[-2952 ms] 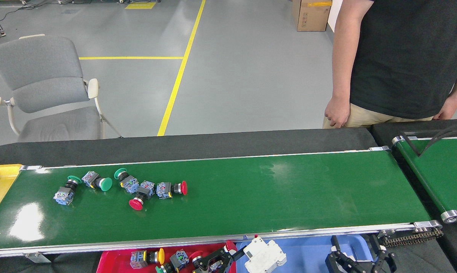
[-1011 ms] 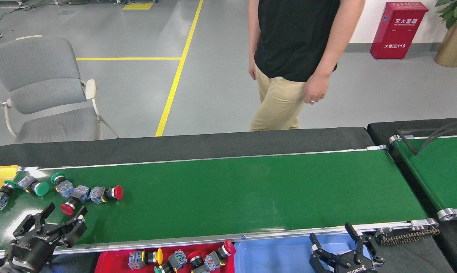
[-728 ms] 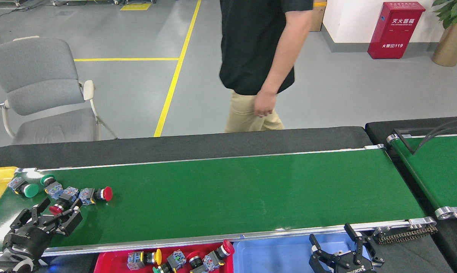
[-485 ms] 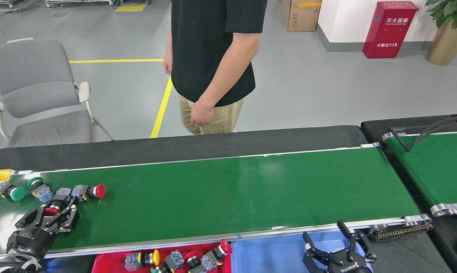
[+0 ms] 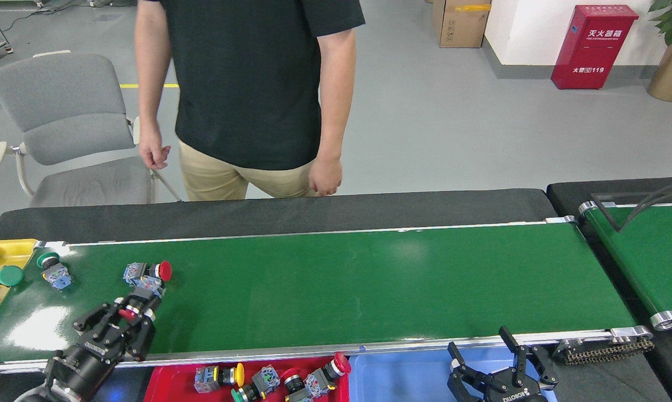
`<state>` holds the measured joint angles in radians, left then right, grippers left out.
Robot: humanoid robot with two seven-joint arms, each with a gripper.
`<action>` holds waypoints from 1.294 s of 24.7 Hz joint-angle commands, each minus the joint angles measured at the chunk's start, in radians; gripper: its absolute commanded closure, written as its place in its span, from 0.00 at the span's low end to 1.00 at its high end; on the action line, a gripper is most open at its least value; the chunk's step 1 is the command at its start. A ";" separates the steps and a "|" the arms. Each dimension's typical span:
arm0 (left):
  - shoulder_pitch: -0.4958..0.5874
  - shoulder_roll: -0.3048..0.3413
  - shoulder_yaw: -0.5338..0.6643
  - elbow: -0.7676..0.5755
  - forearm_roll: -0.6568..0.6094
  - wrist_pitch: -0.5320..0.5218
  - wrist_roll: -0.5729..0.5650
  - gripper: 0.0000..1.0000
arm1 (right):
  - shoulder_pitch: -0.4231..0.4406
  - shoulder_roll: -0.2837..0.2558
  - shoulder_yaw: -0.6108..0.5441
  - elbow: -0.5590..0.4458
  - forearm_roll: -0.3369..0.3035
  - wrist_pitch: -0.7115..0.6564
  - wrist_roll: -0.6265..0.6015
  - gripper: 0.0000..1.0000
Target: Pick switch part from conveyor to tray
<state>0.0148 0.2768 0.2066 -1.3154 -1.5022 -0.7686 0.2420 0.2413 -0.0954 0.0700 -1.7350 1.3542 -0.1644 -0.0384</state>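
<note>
Left fingers (image 5: 125,319) grasp one red switch (image 5: 139,298); two more (one red) on conveyor (image 5: 369,279); right fingers (image 5: 495,363) released.

I see my left gripper (image 5: 128,319) closed on a red-capped switch part (image 5: 137,301) over the green conveyor (image 5: 341,285), near the red tray (image 5: 171,382).

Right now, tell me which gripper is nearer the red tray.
Left. The left gripper is over the conveyor, just beyond the red tray's left corner; the right gripper is over the blue tray.
</note>
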 commanded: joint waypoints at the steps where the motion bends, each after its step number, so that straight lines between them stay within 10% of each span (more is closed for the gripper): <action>1: 0.057 -0.002 -0.001 -0.102 0.004 -0.017 0.008 0.77 | -0.002 0.002 -0.019 -0.015 -0.003 0.025 -0.003 0.00; 7: 0.215 -0.054 -0.050 -0.263 0.014 -0.017 0.007 0.03 | 0.046 0.002 -0.087 -0.035 -0.003 0.025 -0.028 0.00; 15: 0.263 -0.111 0.086 -0.308 0.051 -0.015 0.010 0.01 | 0.076 0.026 -0.190 -0.034 -0.007 0.025 -0.072 0.00; 19: 0.261 -0.113 0.211 -0.231 0.057 0.348 0.010 0.01 | 0.076 0.033 -0.197 -0.034 -0.007 0.025 -0.075 0.00; 32: 0.243 -0.105 0.261 -0.214 0.059 0.259 -0.067 0.01 | 0.078 0.072 -0.193 -0.034 0.000 0.048 -0.072 0.00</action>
<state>0.2668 0.1609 0.4648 -1.5173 -1.4480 -0.4909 0.2001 0.3212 -0.0248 -0.1220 -1.7549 1.3543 -0.1187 -0.1031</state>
